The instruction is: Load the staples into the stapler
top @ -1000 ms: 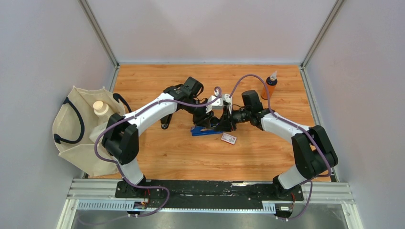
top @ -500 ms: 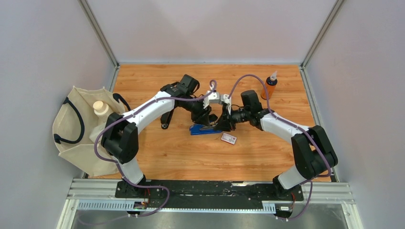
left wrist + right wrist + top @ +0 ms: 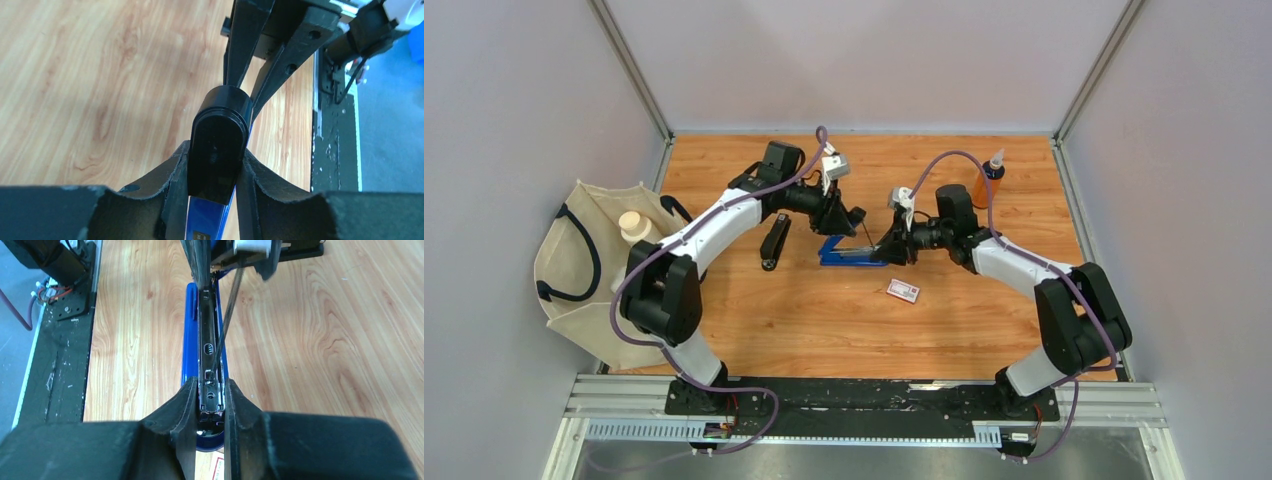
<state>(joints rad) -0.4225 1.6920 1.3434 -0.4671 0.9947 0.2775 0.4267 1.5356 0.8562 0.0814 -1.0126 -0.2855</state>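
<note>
The blue stapler (image 3: 848, 258) is held in the air above mid-table with its black top (image 3: 218, 145) swung up and its metal magazine (image 3: 209, 347) bare. My left gripper (image 3: 850, 221) (image 3: 215, 165) is shut on that black top at its free front end. On the right, my right gripper (image 3: 887, 249) (image 3: 209, 390) is shut on the magazine's front end; a thin spring rod (image 3: 226, 320) rises from it. The staples, a small white box with a red-pink label (image 3: 903, 291) (image 3: 215, 471), lie on the wood just in front of the right gripper, apart from both grippers.
A black elongated object (image 3: 774, 243), seemingly another stapler, lies left of the blue one. An orange bottle (image 3: 991, 179) stands at the back right. A cream tote bag (image 3: 589, 275) holding a white-capped bottle (image 3: 632, 225) hangs over the table's left edge.
My left gripper has moved back and to the left, swinging the stapler's black top up and open. The right gripper has stayed shut on the magazine, shifting slightly. The black object is now uncovered.
</note>
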